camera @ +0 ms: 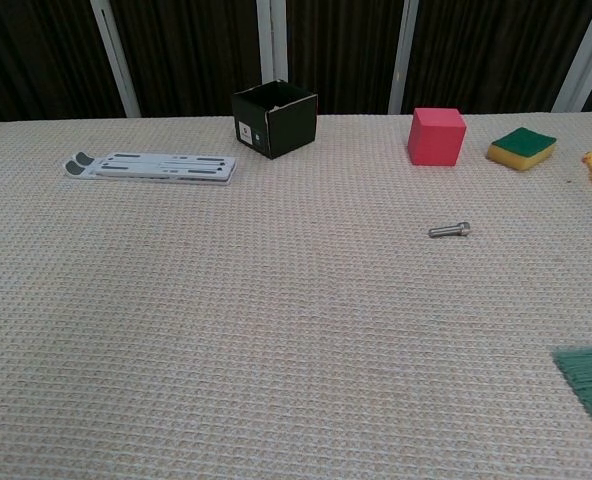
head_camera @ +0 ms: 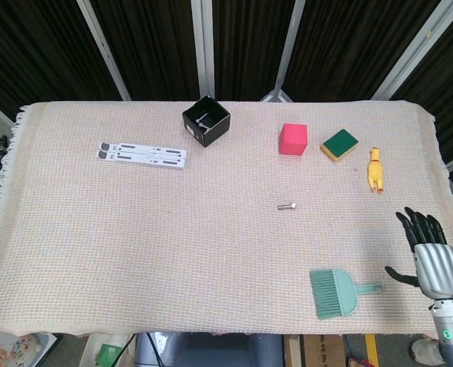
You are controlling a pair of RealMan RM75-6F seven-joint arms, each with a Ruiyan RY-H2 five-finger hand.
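Your right hand point(head_camera: 431, 260) hovers with fingers spread, empty, just right of the brush point(head_camera: 335, 293) at the near-right worktop point(head_camera: 211, 229) edge. Come in low along the handle, then close.

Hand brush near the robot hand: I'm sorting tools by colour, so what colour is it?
The small plastic hand brush is teal green, seen best in the head view.

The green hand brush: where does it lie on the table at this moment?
In the head view the green hand brush lies near the table's front edge on the right side, handle pointing toward the right hand beside it, with the small metal bolt farther back.
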